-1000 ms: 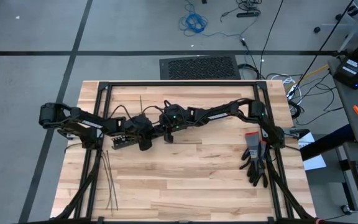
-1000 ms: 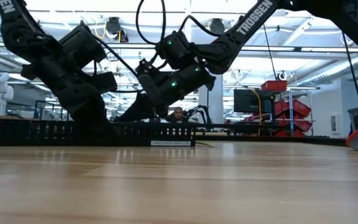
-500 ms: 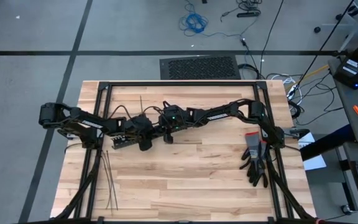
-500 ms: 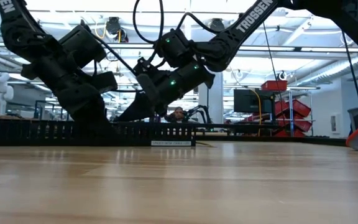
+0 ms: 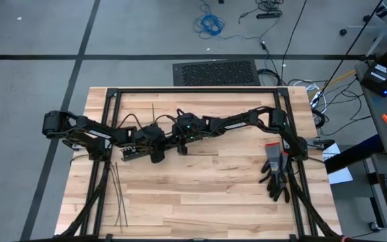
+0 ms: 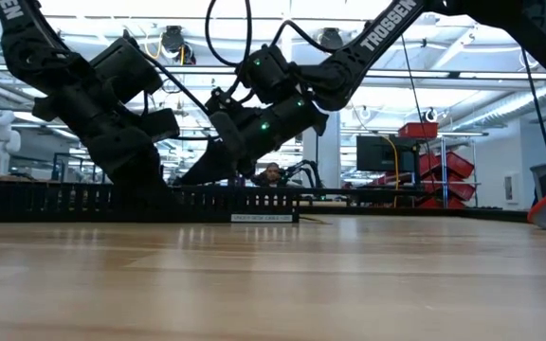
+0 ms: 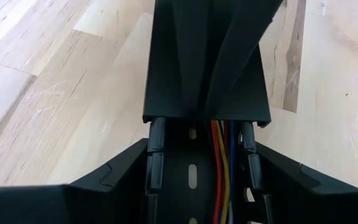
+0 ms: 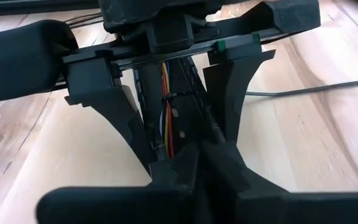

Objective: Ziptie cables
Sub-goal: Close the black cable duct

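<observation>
A long black slotted duct (image 7: 191, 186) lies on the wooden table, with the cables (image 7: 219, 168), red, orange and blue wires, running inside it. A thin dark ziptie (image 8: 174, 94) loops round them. My left gripper (image 7: 201, 155) reaches in from the table's left and is closed on the duct. My right gripper (image 8: 190, 158) comes from the right, shut, its tips just over the duct's open top facing the left gripper. I see nothing between its tips. Loose zipties (image 5: 118, 195) lie flat at the near left. My left gripper has the duct between its two fingers, one on each outer side wall (image 7: 151, 163). The fingers slant down from the table's left and point along the duct. The duct stays flat on the table. My right gripper's tips (image 7: 199, 112) hang over the wires; I cannot tell whether they touch.
A black metal frame (image 5: 193, 90) runs round the table. A pair of dark gloves (image 5: 274, 171) lies at the right. The tail of the looped ziptie (image 5: 152, 113) sticks out behind the arms. Bare wood spreads across the near half.
</observation>
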Robot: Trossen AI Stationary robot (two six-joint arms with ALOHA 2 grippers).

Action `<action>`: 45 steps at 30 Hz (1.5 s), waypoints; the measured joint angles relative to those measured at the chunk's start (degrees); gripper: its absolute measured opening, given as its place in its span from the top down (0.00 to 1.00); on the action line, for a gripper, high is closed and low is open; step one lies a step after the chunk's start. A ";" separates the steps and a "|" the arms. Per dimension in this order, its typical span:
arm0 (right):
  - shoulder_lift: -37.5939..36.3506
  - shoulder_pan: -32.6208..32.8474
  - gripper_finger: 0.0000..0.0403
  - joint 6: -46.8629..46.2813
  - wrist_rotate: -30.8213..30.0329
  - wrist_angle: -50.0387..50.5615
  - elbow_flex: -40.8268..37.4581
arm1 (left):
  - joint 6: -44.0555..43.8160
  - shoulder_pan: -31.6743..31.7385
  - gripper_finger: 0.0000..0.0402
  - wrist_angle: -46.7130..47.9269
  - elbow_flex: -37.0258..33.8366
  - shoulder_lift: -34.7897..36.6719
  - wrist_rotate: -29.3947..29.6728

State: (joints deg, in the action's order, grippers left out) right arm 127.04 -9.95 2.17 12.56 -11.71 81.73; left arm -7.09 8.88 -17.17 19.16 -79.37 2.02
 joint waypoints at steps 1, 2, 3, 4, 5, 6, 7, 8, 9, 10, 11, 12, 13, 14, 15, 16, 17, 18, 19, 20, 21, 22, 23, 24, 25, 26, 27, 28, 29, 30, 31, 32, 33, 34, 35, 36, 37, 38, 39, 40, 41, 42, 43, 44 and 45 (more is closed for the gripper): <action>0.03 -0.13 0.95 -0.01 0.02 -0.38 -0.02 | -0.05 0.00 0.41 0.02 0.00 0.00 0.00; 0.05 -0.24 0.93 -0.01 0.03 -0.75 -0.04 | -0.07 0.00 0.41 0.03 0.00 0.00 0.00; 0.08 -0.37 0.92 -0.02 0.10 -1.07 -0.04 | -0.06 -0.01 0.41 0.03 0.00 0.00 0.00; 0.11 -0.46 0.90 -0.08 0.16 -1.38 -0.04 | -0.05 -0.02 0.41 0.02 0.00 0.00 0.01; 0.14 -0.53 0.89 -0.41 0.17 -1.59 -0.04 | -0.07 -0.02 0.41 0.02 0.00 0.00 0.02; 0.14 -0.60 0.87 -0.56 0.17 -1.71 -0.04 | -0.07 -0.04 0.41 0.02 0.00 0.00 0.05; 0.14 -0.62 0.85 -0.66 0.15 -1.79 -0.04 | -0.09 -0.14 0.41 0.02 0.00 0.00 0.16; 0.14 -0.62 0.83 -0.66 0.15 -1.85 -0.04 | -0.07 -0.26 0.41 0.02 0.00 0.00 0.31; 0.14 -0.60 0.81 -0.67 0.15 -1.92 -0.04 | -0.07 -0.41 0.41 0.02 0.00 0.00 0.59; 0.14 -0.60 0.79 -0.66 0.15 -2.04 -0.04 | -0.05 -0.44 0.41 0.03 0.00 0.00 0.78; 0.14 -0.60 0.77 -0.66 0.15 -2.21 -0.04 | -0.05 -0.44 0.41 0.05 0.00 0.00 0.96; 0.14 -0.62 0.75 -0.66 0.08 -2.39 -0.04 | -0.05 -0.46 0.41 0.02 0.00 0.00 1.11; 0.14 -0.62 0.73 -0.66 0.02 -2.62 -0.04 | -0.03 -0.44 0.40 0.02 0.00 0.00 1.09; 0.14 -0.62 0.72 -0.66 -0.03 -2.83 -0.04 | 0.12 -0.44 0.40 0.03 0.00 0.00 0.93; 0.14 -0.63 0.70 -0.65 -0.14 -3.00 -0.04 | 0.45 -0.44 0.40 0.05 0.00 0.00 0.32; 0.14 -0.66 0.68 -0.57 -0.17 -3.08 -0.04 | 1.06 -0.44 0.39 0.07 0.00 0.00 -0.32; 0.13 -0.74 0.66 -0.35 -0.23 -3.17 -0.04 | 1.70 -0.45 0.39 0.09 0.00 0.00 -0.99; -0.07 -0.87 0.65 -0.17 -0.54 -3.10 -0.04 | 2.06 -0.46 0.39 0.09 0.00 0.00 -1.91; -0.20 -1.01 0.63 -0.01 -0.67 -3.15 -0.04 | 2.04 -0.51 0.39 0.11 0.00 0.00 -2.10; -0.38 -1.06 0.62 0.30 -1.04 -3.36 -0.04 | 2.05 -0.52 0.39 0.10 0.00 0.00 -2.40; -0.84 -1.23 0.61 0.54 -1.03 -3.26 -0.04 | 2.07 -0.50 0.39 0.08 0.00 0.00 -2.43; -1.35 -1.35 0.60 0.83 -1.03 -3.27 -0.04 | 2.06 -0.49 0.39 0.08 0.00 0.00 -2.39; -1.99 -1.40 0.60 0.91 -1.03 -3.38 -0.03 | 2.05 -0.47 0.39 0.08 0.00 0.00 -2.38; -2.67 -1.47 0.59 1.12 -0.99 -2.60 0.01 | 1.97 -0.46 0.39 0.10 0.00 0.00 -2.36; -3.23 -1.56 0.59 1.70 -0.87 -1.73 0.08 | 1.83 -0.46 0.39 0.13 0.00 0.00 -2.34; -3.89 -1.64 0.59 1.96 -0.78 -0.18 0.11 | 1.77 -0.46 0.39 0.07 0.00 0.00 -2.32; -4.46 -1.63 0.59 2.04 -0.75 2.29 0.11 | 1.75 -0.46 0.39 0.13 0.00 0.00 -2.30; -4.95 -1.67 0.59 2.17 -0.62 4.25 0.11 | 1.80 -0.46 0.39 0.13 0.00 0.00 -2.29; -5.49 -1.67 0.60 2.50 -0.61 7.02 0.11 | 1.88 -0.46 0.39 0.06 0.00 0.00 -2.22; -5.88 -1.73 0.61 3.01 -0.61 9.81 0.11 | 1.91 -0.46 0.38 0.14 0.00 0.00 -2.17; -6.25 -1.73 0.62 3.51 -0.63 12.27 0.11 | 1.92 -0.46 0.38 0.10 0.00 0.00 -2.02; -6.42 -1.59 0.64 4.12 -0.61 14.73 0.11 | 1.91 -0.46 0.38 0.10 0.00 0.00 -1.94; -6.42 -1.41 0.66 4.76 -0.61 16.41 0.11 | 1.92 -0.46 0.38 0.13 0.00 0.00 -1.92; -6.42 -1.21 0.69 5.55 -0.64 17.18 0.14 | 1.92 -0.46 0.38 0.09 0.00 0.00 -1.92; -6.58 -0.92 0.71 6.20 -0.83 18.10 0.22 | 2.05 -0.48 0.38 0.09 0.00 0.00 -1.96; -6.67 -0.76 0.74 6.67 -1.01 18.70 0.22 | 2.09 -0.50 0.38 0.07 0.00 0.00 -2.05; -6.68 -0.67 0.77 6.97 -0.98 19.01 0.25 | 2.10 -0.50 0.38 0.07 0.00 0.00 -2.13; -6.68 -0.64 0.80 7.22 -0.98 19.25 0.29 | 2.12 -0.50 0.38 0.07 0.00 0.00 -2.22; -6.68 -0.64 0.83 7.39 -0.98 19.35 0.31 | 2.20 -0.50 0.38 0.07 0.00 0.00 -2.25; -6.70 -0.66 0.86 7.41 -0.98 19.35 0.31 | 2.27 -0.50 0.38 0.07 0.00 0.00 -2.24; -6.70 -0.66 0.89 7.41 -1.02 19.21 0.31 | 2.25 -0.50 0.38 0.06 0.00 0.00 -2.22; -6.70 -0.66 0.91 7.50 -1.05 18.89 0.28 | 2.38 -0.50 0.38 0.04 0.00 0.00 -2.15; -6.68 -0.66 0.93 7.61 -1.03 18.20 0.23 | 2.81 -0.50 0.38 0.02 0.00 0.00 -2.03; -6.68 -0.65 0.95 7.71 -0.82 17.12 0.18 | 2.99 -0.48 0.38 -0.01 0.00 0.00 -1.77; -6.68 -0.62 0.97 7.94 -0.58 16.36 0.12 | 3.11 -0.42 0.38 -0.12 0.00 0.00 -1.27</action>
State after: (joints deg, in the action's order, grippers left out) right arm 120.36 -10.57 10.12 11.98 4.65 81.85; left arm -3.98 8.46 -17.29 19.16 -79.37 0.75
